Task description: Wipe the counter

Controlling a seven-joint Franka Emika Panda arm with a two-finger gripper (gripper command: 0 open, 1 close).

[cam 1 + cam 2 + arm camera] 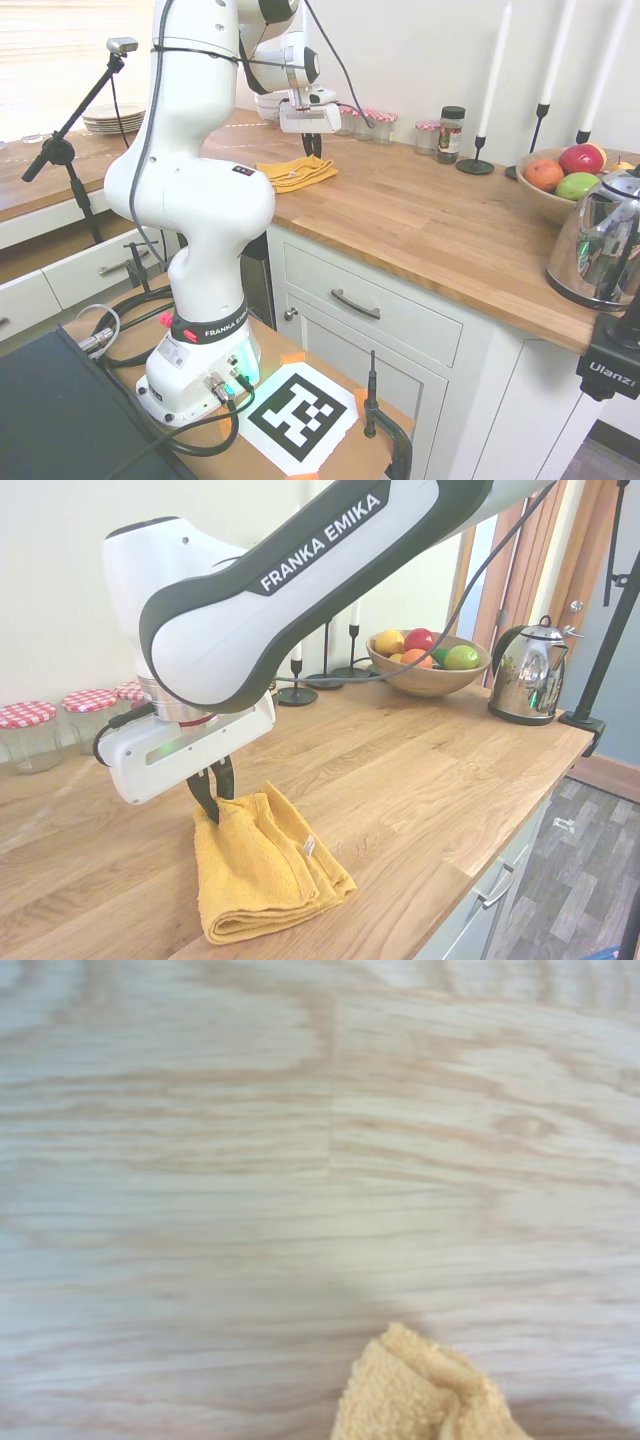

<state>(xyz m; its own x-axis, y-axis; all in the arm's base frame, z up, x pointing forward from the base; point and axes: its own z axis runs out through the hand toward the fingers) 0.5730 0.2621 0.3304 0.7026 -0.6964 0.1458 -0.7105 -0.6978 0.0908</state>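
I see my fingers (212, 790) pinched together on the far corner of the folded yellow cloth (262, 870), which lies on the wooden desk (400, 770) near its front edge. Red-lidded jars (60, 720) stand behind, against the wall.

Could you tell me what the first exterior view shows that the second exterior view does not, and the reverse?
Only the first exterior view shows a stack of white plates on the lower surface and a dark-lidded spice jar. Only the second shows up close the fingers drawn together on a lifted edge of the yellow cloth, and a small white tag on it. Both share the cloth, the fruit bowl, the kettle, the black candlesticks and the red-checked jars.
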